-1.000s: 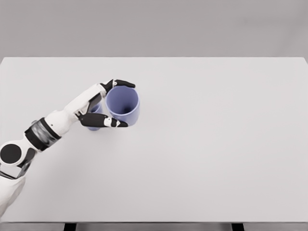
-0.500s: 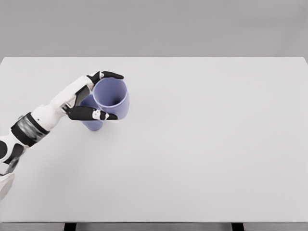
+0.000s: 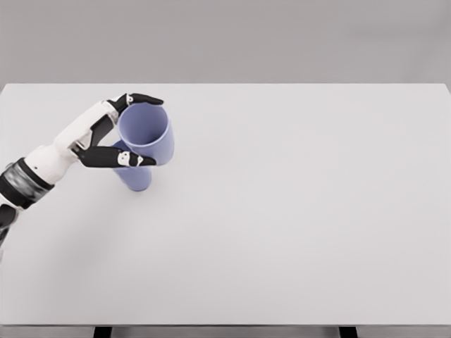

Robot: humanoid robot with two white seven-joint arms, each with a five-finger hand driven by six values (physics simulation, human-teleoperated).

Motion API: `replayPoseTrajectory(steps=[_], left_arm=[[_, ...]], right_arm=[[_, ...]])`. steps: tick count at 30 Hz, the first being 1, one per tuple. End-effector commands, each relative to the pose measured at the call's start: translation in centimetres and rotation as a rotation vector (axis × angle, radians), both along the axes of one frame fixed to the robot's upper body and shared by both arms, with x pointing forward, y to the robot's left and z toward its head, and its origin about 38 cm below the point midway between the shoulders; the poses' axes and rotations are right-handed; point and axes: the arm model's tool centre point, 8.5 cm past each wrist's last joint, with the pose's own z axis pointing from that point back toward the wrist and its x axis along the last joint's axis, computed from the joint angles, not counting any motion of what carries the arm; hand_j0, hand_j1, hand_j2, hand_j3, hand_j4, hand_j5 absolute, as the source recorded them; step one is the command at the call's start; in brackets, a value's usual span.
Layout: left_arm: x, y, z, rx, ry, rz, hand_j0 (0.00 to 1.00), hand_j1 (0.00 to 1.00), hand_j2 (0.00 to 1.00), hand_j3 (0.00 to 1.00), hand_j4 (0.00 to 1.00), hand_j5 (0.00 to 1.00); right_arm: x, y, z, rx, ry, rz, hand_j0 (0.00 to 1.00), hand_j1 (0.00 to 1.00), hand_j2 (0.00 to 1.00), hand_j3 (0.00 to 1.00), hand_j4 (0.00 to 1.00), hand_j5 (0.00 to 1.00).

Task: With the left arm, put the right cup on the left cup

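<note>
Left arm reaching in from lower left, left hand (image 3: 116,130) raised, fingers curled in a grasp

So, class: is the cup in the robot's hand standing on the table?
No: the left hand holds the blue cup raised above the second blue cup, clear of the table.

Even, diffuse lighting is seen throughout; no single source direction can be read. The table (image 3: 296,211) is rendered bright, near white, flat in tone, with no glare or hot spots. Only very faint, soft shading is cast beneath the cups (image 3: 144,144) and the left hand (image 3: 113,134). The wall (image 3: 225,39) behind is shown as a plain mid grey with a slight gradient. Edges are slightly softened, as from compression or upscaling; no motion blur is noted. Table edges are kept straight, so no lens distortion is evident. Focus is uniform across the frame.
</note>
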Motion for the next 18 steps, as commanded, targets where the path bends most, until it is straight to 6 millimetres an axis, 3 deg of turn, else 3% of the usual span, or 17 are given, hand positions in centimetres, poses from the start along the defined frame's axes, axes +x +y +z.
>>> replayPoseTrajectory(steps=[1,18], left_arm=[[0.1,0.6,0.4,0.0,-0.005,0.009,0.75,0.75,0.75,0.75,0.75,0.75],[0.3,2.5,1.4,0.015,-0.02,0.048,0.75,0.75,0.75,0.75,0.75,0.75]], right_arm=[[0.0,0.0,0.0,0.0,0.0,0.0,1.0,1.0,1.0,1.0,1.0,1.0],[0.0,0.0,0.0,0.0,0.0,0.0,1.0,1.0,1.0,1.0,1.0,1.0]])
